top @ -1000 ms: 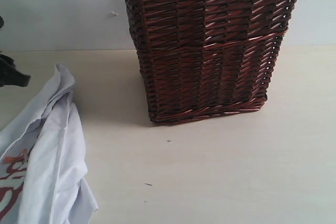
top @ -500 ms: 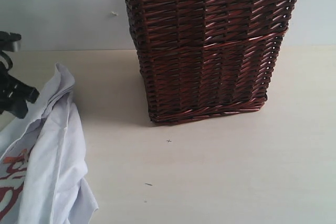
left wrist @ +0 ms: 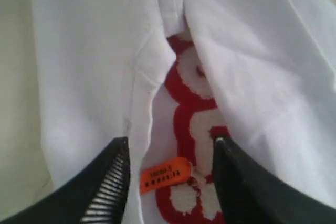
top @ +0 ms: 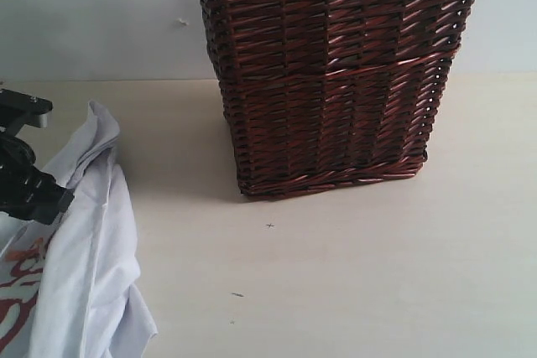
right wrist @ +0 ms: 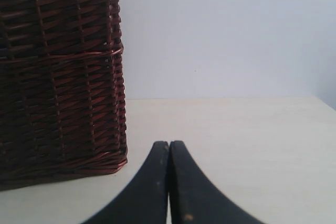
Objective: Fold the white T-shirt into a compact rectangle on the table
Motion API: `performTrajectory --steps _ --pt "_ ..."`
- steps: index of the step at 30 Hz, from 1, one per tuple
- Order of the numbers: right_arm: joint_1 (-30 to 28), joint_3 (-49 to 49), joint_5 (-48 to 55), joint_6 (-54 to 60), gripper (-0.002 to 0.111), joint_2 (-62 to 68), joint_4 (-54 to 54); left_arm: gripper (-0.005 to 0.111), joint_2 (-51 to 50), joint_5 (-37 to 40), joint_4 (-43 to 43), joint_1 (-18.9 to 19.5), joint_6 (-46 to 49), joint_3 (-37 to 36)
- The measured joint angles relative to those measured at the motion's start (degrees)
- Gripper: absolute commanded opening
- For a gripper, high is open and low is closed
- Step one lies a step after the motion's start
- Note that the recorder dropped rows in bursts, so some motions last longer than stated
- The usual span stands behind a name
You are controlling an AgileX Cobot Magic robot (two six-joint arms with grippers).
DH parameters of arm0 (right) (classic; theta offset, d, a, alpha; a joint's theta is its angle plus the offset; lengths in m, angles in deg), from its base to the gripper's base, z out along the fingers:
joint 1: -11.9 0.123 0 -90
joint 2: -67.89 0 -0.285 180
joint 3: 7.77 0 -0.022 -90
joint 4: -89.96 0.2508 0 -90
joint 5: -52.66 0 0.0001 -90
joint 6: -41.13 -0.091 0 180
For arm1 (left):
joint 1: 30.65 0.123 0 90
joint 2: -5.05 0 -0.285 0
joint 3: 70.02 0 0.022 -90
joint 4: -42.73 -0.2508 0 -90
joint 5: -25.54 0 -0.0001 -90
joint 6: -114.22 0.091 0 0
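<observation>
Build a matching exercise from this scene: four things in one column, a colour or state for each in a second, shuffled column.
Things:
1. T-shirt
2. basket
3. left gripper
4. right gripper

Colour or state:
a. shut
b. dark brown wicker
c. white, crumpled
d. open

Pairs: 1-c, 2-b, 3-d, 4-a

A soft, even light is seen, and a faint shadow is cast on the table (top: 377,274) left of the basket (top: 336,81). The shirt (left wrist: 252,66), well left of the basket, is rendered blurred up close.
</observation>
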Motion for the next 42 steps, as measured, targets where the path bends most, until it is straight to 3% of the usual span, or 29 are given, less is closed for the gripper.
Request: performTrajectory --steps 6,12,13,18,22,27,31,33,36,40,42 --pt "0.0 0.0 0.0 0.0 0.0 0.0 0.0 0.043 -5.21 -0.62 -2.43 0.22 -0.35 -0.21" --pt "0.0 0.0 0.0 0.0 0.0 0.0 0.0 0.002 -5.69 -1.16 -11.31 0.57 -6.76 -0.32" --pt "0.0 0.0 0.0 0.0 0.0 0.0 0.0 0.0 -5.69 -0.9 -12.84 0.57 -7.6 -0.32" --pt "0.0 0.0 0.0 0.0 0.0 0.0 0.0 0.0 -4.3 -0.9 -15.93 1.87 -9.86 -0.32" --pt "0.0 0.0 0.0 0.0 0.0 0.0 0.0 0.0 -1.33 0.26 -16.38 5.07 -10.44 1.08" --pt "0.0 0.0 0.0 0.0 0.0 0.0 0.0 0.0 1.77 1.49 -16.52 11.48 -10.44 3.46" --pt "0.0 0.0 0.0 0.0 0.0 0.0 0.0 0.0 1.63 1.2 -16.52 18.93 -10.44 3.97" --pt "0.0 0.0 0.0 0.0 0.0 0.0 0.0 0.005 0.76 -0.1 -16.26 22.42 -10.56 3.97" --pt "0.0 0.0 0.0 0.0 0.0 0.0 0.0 0.024 -0.64 -2.78 -15.47 27.18 -11.44 3.97" --pt "0.0 0.0 0.0 0.0 0.0 0.0 0.0 0.064 -1.72 -5.9 -15.23 29.37 -11.96 3.97" --pt "0.0 0.0 0.0 0.0 0.0 0.0 0.0 0.07 -1.84 -7.39 -15.01 29.5 -11.96 4.12"
